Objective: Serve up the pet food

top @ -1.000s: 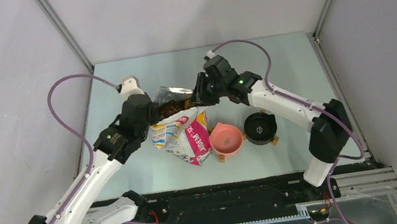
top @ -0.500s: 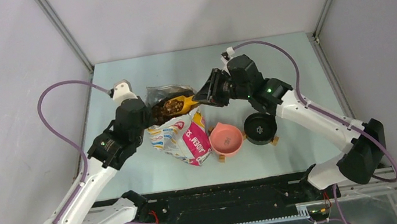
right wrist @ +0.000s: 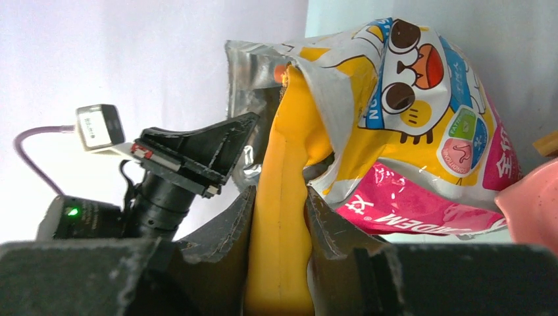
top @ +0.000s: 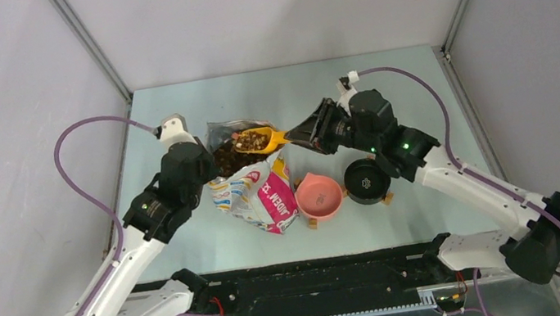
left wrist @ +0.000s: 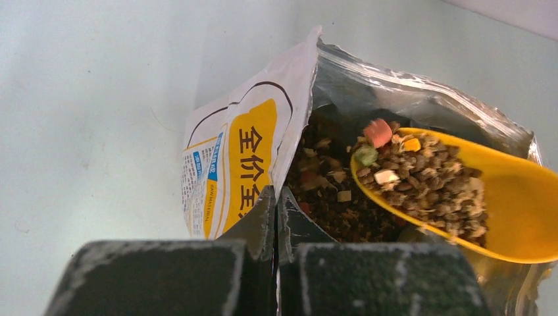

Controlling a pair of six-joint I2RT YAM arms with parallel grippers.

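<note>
Kibble (left wrist: 424,178) had risen heaped in the yellow scoop (left wrist: 520,210), now above the mouth of the bag (top: 259,198) and drawn rightward. Right jaws gripped the scoop's handle; left jaws stayed pinched shut on the bag's edge. Pink bowl (top: 319,195) sat near, so pouring seemed the next step.

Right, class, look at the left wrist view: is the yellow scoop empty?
No, the yellow scoop is heaped with pet food over the open bag.
</note>
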